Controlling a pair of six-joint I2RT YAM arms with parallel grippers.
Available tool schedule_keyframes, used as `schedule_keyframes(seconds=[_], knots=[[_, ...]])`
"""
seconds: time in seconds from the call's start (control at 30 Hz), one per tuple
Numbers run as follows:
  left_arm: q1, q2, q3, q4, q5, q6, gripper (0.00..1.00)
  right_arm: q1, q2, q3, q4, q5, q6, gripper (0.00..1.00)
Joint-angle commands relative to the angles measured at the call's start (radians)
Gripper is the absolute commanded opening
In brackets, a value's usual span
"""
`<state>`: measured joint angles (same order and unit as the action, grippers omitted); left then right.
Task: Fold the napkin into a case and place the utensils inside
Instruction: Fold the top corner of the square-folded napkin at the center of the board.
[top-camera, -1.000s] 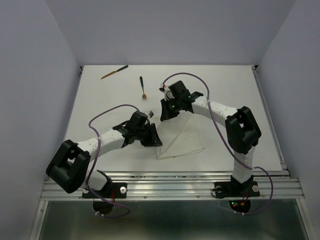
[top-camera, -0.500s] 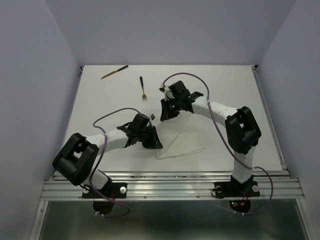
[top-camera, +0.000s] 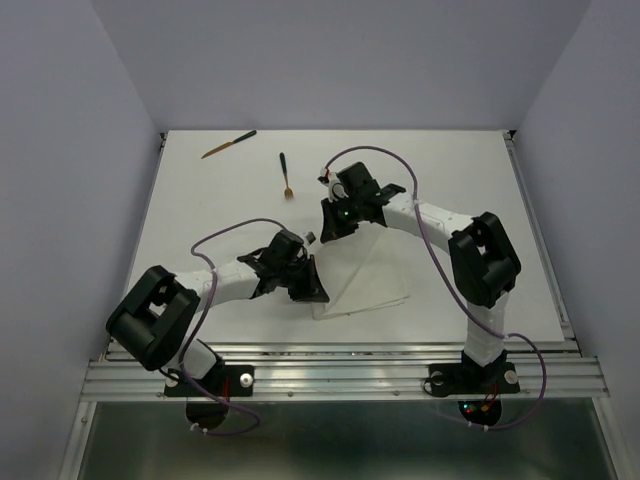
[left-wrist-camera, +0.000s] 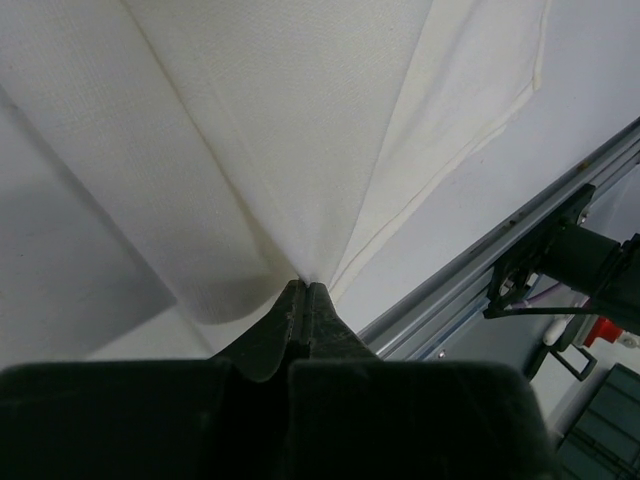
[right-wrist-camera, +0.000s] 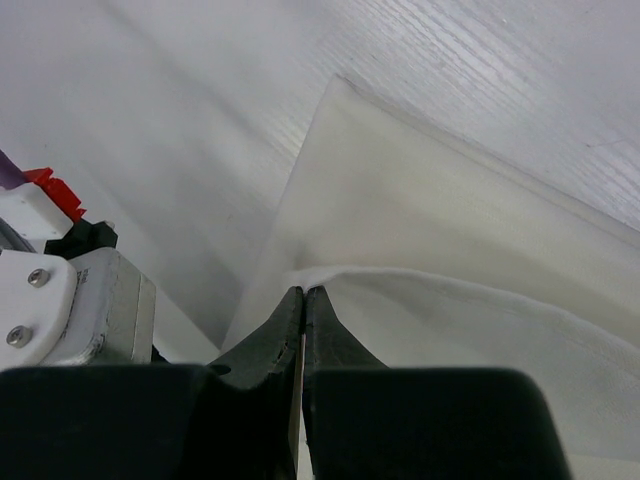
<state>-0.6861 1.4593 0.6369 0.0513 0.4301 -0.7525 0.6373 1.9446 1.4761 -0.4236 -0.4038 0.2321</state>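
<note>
Nearest the bases, the left gripper (top-camera: 312, 291) is clamped shut on the near left corner of the soft white cloth napkin (top-camera: 368, 278), which is laid on the white table (top-camera: 470, 180) between the two claws. Its far corner is pinched in the closed right gripper (top-camera: 334, 228). Farther back, two slender black-handled, gold-coloured utensils (top-camera: 285, 176) are seen, well apart from the cloth.

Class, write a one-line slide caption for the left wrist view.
Left gripper pinching gathered folds of the white napkin, beside the table's metal rail.
</note>
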Motion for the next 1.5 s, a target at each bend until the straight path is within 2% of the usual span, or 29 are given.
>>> schedule_keyframes(seconds=[0.0,0.33,0.4,0.43,0.53,0.57,0.6,0.7,0.73,0.9,0.97,1.03,1.13,1.27,1.47], knots=[[-0.018,-0.031,-0.023,0.015,0.022,0.018,0.00,0.010,0.033,0.033,0.046,0.002,0.003,0.01],[-0.029,-0.030,-0.032,0.019,0.010,0.015,0.00,0.010,0.073,0.064,0.046,0.008,0.012,0.01],[-0.030,-0.031,-0.031,0.019,0.009,0.015,0.02,0.010,0.076,0.067,0.048,0.017,0.016,0.13],[-0.032,-0.031,-0.029,0.016,0.007,0.015,0.09,0.010,0.077,0.069,0.048,0.019,0.019,0.21],[-0.032,-0.040,-0.017,0.002,-0.002,0.015,0.18,0.010,0.071,0.075,0.049,0.029,0.027,0.38],[-0.032,-0.045,-0.013,-0.017,-0.017,0.018,0.20,0.010,0.067,0.075,0.048,0.034,0.029,0.49],[-0.032,-0.056,0.000,-0.030,-0.025,0.025,0.26,0.010,0.053,0.076,0.048,0.046,0.035,0.55],[-0.033,-0.086,0.018,-0.080,-0.059,0.036,0.27,0.010,0.011,0.076,0.049,0.077,0.044,0.59],[-0.032,-0.092,0.032,-0.090,-0.066,0.045,0.31,0.010,-0.001,0.076,0.048,0.086,0.047,0.59],[-0.029,-0.112,0.101,-0.172,-0.149,0.065,0.32,0.001,-0.082,0.032,0.049,0.239,0.078,0.59],[-0.020,-0.109,0.116,-0.182,-0.171,0.077,0.32,-0.030,-0.119,0.004,0.052,0.269,0.090,0.53],[-0.004,-0.099,0.135,-0.191,-0.188,0.078,0.31,-0.056,-0.139,-0.048,0.054,0.312,0.118,0.46],[0.049,-0.068,0.150,-0.180,-0.214,0.074,0.31,-0.105,-0.171,-0.126,0.065,0.344,0.142,0.24],[0.128,0.033,0.205,-0.188,-0.251,0.070,0.31,-0.166,-0.205,-0.204,0.074,0.347,0.168,0.11],[0.148,0.160,0.311,-0.215,-0.277,0.093,0.36,-0.176,-0.223,-0.258,0.077,0.359,0.170,0.09]])
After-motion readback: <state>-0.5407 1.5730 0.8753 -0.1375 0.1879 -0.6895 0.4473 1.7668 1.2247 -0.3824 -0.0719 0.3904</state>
